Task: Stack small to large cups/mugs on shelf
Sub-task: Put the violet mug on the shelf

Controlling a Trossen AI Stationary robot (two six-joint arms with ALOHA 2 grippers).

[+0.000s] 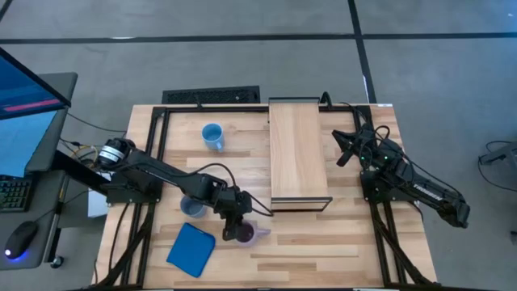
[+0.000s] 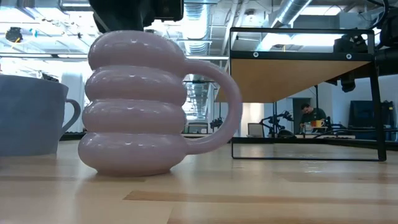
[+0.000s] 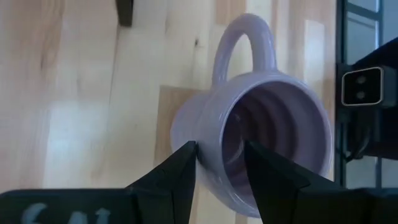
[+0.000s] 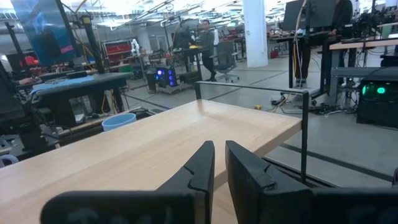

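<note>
The table (image 1: 323, 242) carries everything, and the shelf (image 1: 297, 149) stands along its middle toward the far edge, a pale board raised on a dark base. Its top is bare, so I judge that no mug is stacked there yet.

The left arm reaches over the near part of the table. The left gripper (image 3: 221, 163) is down on the purple mug (image 1: 245, 234), which stands upright on the table, near the front end of the shelf. One finger is outside the wall and the other inside the mouth, so the jaws can close on the rim opposite to the handle. This grip leaves the handle free and keeps the mug upright for a lift. The mug sits flat on the wood in the low view, so it is not lifted yet.

The right arm waits at the right side of the shelf. The right gripper (image 4: 219, 163) points across the board, with the jaws almost together and nothing between them.

The blue pad (image 1: 191, 249) lies flat near the front edge, left of the purple mug. The grey mug (image 1: 192, 208) stands just beside the left arm. The light blue mug (image 1: 213, 136) stands far back, well apart.

The way to the shelf looks open; only the raised edge must be cleared.
</note>
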